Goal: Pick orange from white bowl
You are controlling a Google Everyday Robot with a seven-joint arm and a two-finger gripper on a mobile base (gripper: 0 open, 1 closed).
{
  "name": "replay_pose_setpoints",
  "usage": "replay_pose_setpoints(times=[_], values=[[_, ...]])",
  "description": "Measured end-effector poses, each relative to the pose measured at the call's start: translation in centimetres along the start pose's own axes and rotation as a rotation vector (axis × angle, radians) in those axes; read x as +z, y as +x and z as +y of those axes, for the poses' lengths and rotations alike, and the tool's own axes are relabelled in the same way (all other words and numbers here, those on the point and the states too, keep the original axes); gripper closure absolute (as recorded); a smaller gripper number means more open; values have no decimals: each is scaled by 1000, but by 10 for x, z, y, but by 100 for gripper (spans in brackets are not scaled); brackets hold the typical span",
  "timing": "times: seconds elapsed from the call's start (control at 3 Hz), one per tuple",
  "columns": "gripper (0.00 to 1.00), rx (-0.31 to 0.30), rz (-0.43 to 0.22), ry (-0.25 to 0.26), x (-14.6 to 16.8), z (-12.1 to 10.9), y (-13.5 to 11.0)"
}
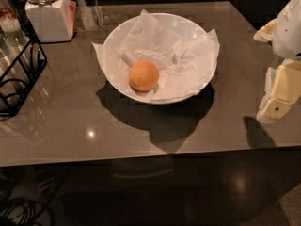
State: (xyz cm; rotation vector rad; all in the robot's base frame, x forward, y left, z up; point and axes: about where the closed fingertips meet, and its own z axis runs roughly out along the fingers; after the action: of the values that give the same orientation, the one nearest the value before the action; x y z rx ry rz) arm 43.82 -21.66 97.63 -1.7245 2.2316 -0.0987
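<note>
The orange (144, 76) lies in the white bowl (197, 36), on the crumpled white paper that lines it, towards the bowl's front left. The bowl stands in the middle of the grey-brown table (70, 121). My gripper (276, 106) is at the right edge of the view, cream-coloured below a white arm part, hanging above the table's right side. It is well to the right of the bowl and apart from it. Nothing shows in it.
A white lidded jar (47, 12) stands at the back left, with a clear glass item (90, 13) beside it. A black wire rack (19, 67) holding glass things is at the left edge. The table's front edge (141, 155) runs across below the bowl.
</note>
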Motion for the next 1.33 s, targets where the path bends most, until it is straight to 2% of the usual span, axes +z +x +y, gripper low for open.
replay_pose_setpoints(times=[0.33,0.67,1.0,1.33], values=[[0,0,0,0,0,0,0],[0,-9,-35,5,1,-6,-9],[0,-60,-149,-23,10,-29,-47],[0,-119,-271,-76,19,-53,-99]])
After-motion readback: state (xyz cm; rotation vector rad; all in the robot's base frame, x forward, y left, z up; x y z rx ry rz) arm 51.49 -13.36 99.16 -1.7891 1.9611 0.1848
